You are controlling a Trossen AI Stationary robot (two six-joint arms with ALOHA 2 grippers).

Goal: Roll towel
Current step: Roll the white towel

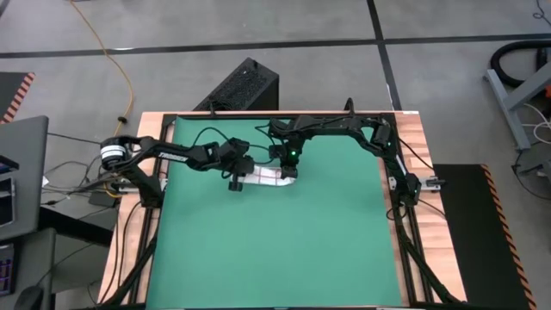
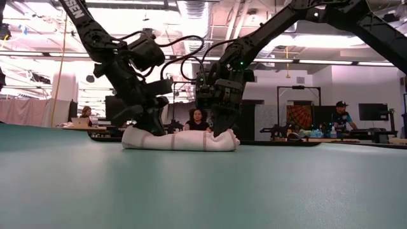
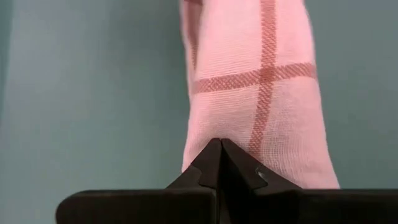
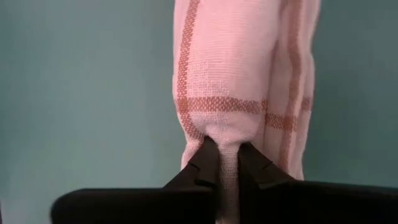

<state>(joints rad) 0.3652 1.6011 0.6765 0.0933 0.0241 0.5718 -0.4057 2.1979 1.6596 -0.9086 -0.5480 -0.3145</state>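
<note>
Green mat (image 1: 284,250) lies bare around rolled towel (image 1: 265,177), grippers (image 1: 234,181) (image 1: 289,171) at both ends.

near mat (image 1: 275,250): free
far middle: towel (image 1: 265,176), left gripper (image 1: 234,183), right gripper (image 1: 289,171) block it

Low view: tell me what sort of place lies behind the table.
Probably an open robotics lab or workshop. Ceiling strip lights and exposed ducting overhead, seated people at benches, and a monitor on cluttered worktables point that way. The rolled towel lies on the green mat.
</note>
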